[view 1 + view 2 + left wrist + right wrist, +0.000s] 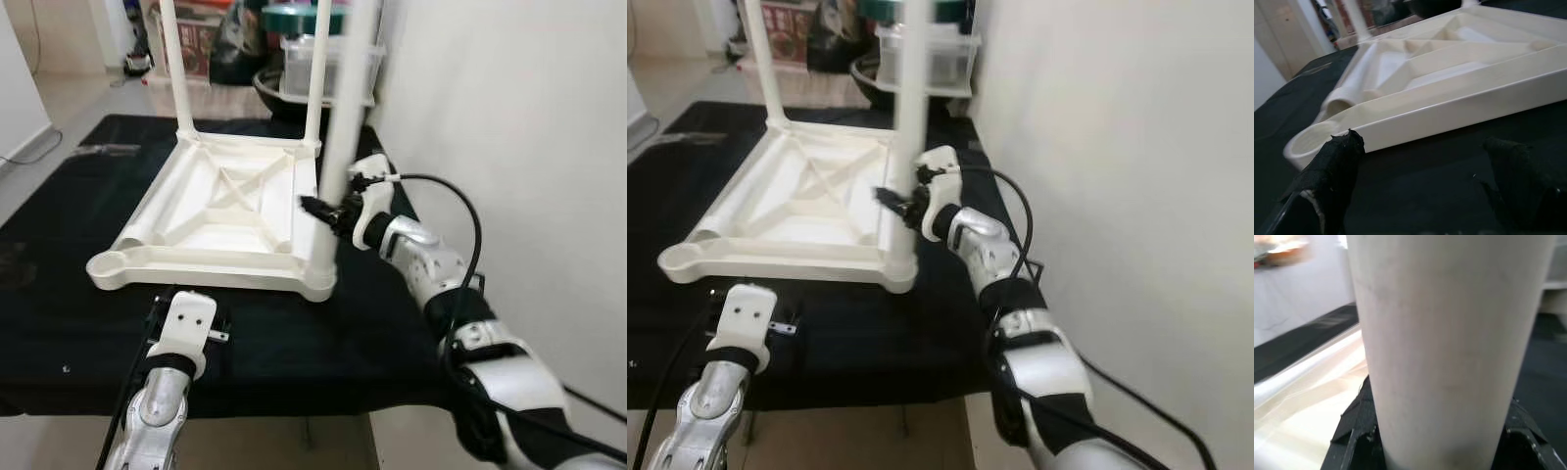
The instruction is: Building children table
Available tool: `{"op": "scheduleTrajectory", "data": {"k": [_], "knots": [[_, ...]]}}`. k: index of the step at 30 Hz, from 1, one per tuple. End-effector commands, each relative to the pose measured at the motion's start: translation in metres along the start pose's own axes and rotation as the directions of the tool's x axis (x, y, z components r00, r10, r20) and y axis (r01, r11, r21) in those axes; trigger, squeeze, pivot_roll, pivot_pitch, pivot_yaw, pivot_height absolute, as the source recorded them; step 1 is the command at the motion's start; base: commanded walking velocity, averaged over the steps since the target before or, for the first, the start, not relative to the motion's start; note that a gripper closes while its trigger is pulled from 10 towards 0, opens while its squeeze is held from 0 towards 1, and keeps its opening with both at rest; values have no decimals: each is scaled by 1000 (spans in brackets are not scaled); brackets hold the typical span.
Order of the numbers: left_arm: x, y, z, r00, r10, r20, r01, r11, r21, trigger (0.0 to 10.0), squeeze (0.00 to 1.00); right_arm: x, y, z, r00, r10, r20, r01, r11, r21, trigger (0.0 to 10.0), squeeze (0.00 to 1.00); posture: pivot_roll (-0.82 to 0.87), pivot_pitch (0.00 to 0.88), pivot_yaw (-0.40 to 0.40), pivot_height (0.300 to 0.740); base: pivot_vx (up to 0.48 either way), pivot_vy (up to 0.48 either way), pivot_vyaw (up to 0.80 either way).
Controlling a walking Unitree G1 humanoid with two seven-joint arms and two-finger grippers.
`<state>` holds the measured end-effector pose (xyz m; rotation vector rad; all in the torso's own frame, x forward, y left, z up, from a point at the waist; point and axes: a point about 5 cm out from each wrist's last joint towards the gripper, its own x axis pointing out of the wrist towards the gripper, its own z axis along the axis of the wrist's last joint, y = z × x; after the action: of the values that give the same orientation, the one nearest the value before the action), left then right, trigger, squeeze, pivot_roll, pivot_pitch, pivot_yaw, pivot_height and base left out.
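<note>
Centrally, the white plastic children's table (230, 211) lies upside down on the black-covered worktop (59, 284), its underside showing a raised rim, an X of stiffening ribs and a round socket at each corner. Three white legs stand in sockets: two at the far corners (176, 69) and one at the near right corner (338, 157); the near left socket (111, 264) is open (no leg in it). The right gripper (328, 211) reaches in from the right, its jaws clamped on the near right leg partway up; the right wrist view shows the leg between the black fingers (1354, 428). The left gripper (1420, 181) hovers low over the black cloth just in front of the table's near rim, jaws apart with nothing between them. Beyond the worktop stand a clear plastic box (328, 64) and a dark bowl (279, 93); a pale wall (509, 117) rises close on the right
</note>
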<state>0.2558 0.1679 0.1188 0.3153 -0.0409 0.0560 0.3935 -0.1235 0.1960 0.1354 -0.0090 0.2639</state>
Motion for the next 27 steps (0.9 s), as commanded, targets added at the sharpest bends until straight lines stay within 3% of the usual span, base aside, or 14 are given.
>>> {"op": "scheduleTrajectory", "data": {"k": [1,2,3,5,7,9,10,13,14,19,22,23,26,27], "knots": [[-1,-1,-1,1000,0,-11,0,1000,8,10000,0,-14,-17,-25,982,-160,-98,163,986,20,0,0,60,0,-111,740,0,0,0],[-1,-1,-1,1000,0,-11,0,1000,8,10000,0,-14,-17,-25,982,-160,-98,163,986,20,0,0,60,0,-111,740,0,0,0],[-3,0,-2,1000,0,-16,0,1000,9,10000,0,-27,6,-35,985,-104,-137,111,993,46,9216,0,54,0,-100,740,0,0,0],[-3,0,-2,1000,0,-16,0,1000,9,10000,0,-27,6,-35,985,-104,-137,111,993,46,9216,0,54,0,-100,740,0,0,0],[-4,1,-4,1000,-1,-21,1,1000,11,10000,0,-35,34,-31,993,11,-116,-1,997,83,10000,0,42,0,-87,740,0,0,0],[-4,1,-5,1000,-4,-23,4,1000,12,10000,0,-34,42,-24,996,60,-73,-53,994,99,10000,0,40,0,-86,740,0,0,0],[-3,0,-5,1000,-7,-22,7,1000,12,10000,0,-28,42,-14,995,98,-20,-95,990,100,10000,1000,43,0,-89,740,0,0,0],[-1,1,-3,1000,-8,-15,8,1000,12,10000,0,-13,42,13,966,250,72,-256,963,91,10000,1000,47,0,-96,740,0,0,0],[0,2,-3,1000,-5,-13,5,1000,12,10000,0,-8,42,22,943,319,96,-327,942,77,10000,67,51,0,-102,740,0,0,0],[1,3,-3,1000,1,-11,0,1000,16,10000,0,-8,45,39,855,496,149,-504,863,19,10000,0,58,0,-113,740,0,0,0],[0,4,-3,1000,13,-11,-13,1000,13,10000,0,-23,56,20,644,765,-8,-765,643,-17,10000,0,78,0,-125,740,0,0,0],[0,4,-3,1000,13,-11,-13,1000,13,10000,0,-23,56,20,644,765,-8,-765,643,-17,10000,0,78,0,-125,740,0,0,0],[-1,2,-3,1000,3,-13,-3,1000,19,10000,0,-32,58,-7,460,869,-183,-887,460,-41,10000,0,102,0,-137,740,0,0,0],[-1,2,-3,1000,3,-13,-3,1000,19,10000,0,-32,58,-7,460,869,-183,-887,460,-41,10000,0,102,0,-137,740,0,0,0]]}}
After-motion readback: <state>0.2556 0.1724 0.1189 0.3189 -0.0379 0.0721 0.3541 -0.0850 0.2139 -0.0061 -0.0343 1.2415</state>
